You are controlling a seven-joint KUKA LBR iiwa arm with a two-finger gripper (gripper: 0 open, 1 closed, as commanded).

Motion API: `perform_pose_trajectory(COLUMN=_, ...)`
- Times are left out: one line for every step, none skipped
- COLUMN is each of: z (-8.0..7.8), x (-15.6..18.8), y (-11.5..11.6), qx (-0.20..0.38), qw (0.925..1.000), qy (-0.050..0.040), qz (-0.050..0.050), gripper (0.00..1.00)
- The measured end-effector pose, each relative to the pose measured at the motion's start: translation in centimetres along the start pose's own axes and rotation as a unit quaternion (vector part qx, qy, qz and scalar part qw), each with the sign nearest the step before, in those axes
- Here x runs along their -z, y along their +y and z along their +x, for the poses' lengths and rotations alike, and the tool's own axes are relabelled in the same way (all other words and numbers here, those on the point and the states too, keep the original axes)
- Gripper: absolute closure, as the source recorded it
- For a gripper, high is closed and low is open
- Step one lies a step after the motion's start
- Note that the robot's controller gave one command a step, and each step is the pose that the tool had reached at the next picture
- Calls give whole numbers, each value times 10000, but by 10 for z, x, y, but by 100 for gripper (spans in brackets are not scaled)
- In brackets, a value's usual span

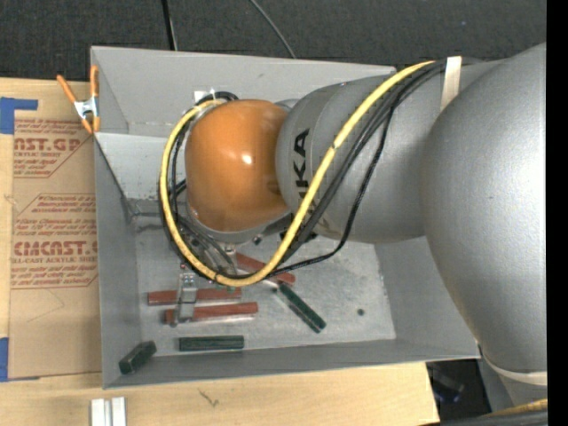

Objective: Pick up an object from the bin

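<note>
Six small sticks lie flat and loose on the floor of the grey bin [373, 264], seen from above with the floor read as a clock face.

Three are reddish-brown. Two of them lie side by side at 9 o'clock, an upper stick [164, 298] and a lower stick [232, 310], nearly parallel and close together. The third [271, 273] is at 12 o'clock, partly under the arm's yellow cable [266, 271].

Three are dark green. One is a long bar [210, 343] at 7 o'clock. A short chunk [138, 356] sits far out at 8 o'clock in the corner. A slanted piece [303, 311] lies just off centre toward 3 o'clock.

The gripper [187, 302] hangs below the orange wrist cover [232, 162] and stands down across the reddish pair at 9 o'clock. It seems to touch them or sit just above them. Crossing them at right angles probably lets it close over their narrow width, not their length. I cannot tell how wide it stands, nor whether it has hold of anything. By position, the pair is the likeliest pick, the upper stick most of all. Both sticks rest on the bin floor.
</note>
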State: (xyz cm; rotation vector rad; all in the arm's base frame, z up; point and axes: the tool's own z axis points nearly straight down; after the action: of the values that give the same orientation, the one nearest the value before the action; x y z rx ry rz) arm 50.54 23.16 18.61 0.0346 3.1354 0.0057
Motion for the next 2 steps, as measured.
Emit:
perform_pose_trajectory(z=-4, x=-55, y=-14, qx=202, qw=9998, qy=20, qz=12, gripper=0)
perform_pose_trajectory(z=5, x=-114, y=-32, qx=1083, qw=9941, qy=57, qz=12, gripper=100)
